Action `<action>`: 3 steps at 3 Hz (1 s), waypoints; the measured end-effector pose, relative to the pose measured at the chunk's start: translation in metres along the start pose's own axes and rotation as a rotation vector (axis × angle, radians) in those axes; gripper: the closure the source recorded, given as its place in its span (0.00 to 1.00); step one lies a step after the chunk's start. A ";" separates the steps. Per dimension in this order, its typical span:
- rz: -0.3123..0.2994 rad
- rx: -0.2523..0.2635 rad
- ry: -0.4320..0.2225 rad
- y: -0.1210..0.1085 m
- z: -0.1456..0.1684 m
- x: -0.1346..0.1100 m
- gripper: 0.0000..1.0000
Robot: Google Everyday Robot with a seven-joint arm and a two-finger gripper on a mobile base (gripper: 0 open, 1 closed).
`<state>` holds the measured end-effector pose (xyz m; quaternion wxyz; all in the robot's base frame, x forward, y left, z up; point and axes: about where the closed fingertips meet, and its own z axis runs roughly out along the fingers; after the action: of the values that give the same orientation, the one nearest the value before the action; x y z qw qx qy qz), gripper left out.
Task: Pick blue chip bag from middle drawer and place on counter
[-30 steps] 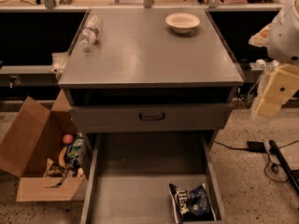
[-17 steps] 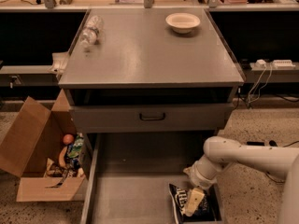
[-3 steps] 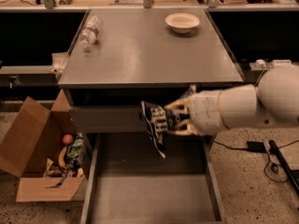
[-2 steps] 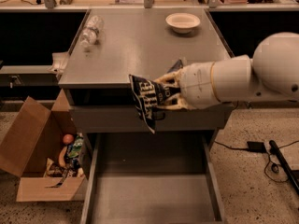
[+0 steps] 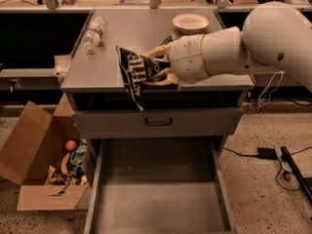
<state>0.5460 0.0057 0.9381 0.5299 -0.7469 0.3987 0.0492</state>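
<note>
The blue chip bag, dark navy with white lettering, hangs tilted in my gripper, which is shut on its right edge. The bag is over the front edge of the grey counter, its lower corner dangling below the counter's lip. My white arm reaches in from the right, above the counter's front right part. The middle drawer stands pulled out below, its bare grey floor showing nothing in it.
A clear plastic bottle lies at the counter's back left. A pale bowl sits at the back right. An open cardboard box with fruit and packets stands on the floor to the left. Cables and a black adapter lie at the right.
My gripper has lifted the blue chip bag out of the middle drawer, raised it and carried it up and left to the counter's front edge. The drawer floor now lies bare.
</note>
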 end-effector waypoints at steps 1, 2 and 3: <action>0.110 0.078 -0.062 -0.039 0.027 0.031 1.00; 0.170 0.114 -0.140 -0.085 0.057 0.045 1.00; 0.211 0.116 -0.158 -0.127 0.088 0.058 1.00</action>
<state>0.6987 0.0626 0.9669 0.5940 -0.6627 0.4341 0.1400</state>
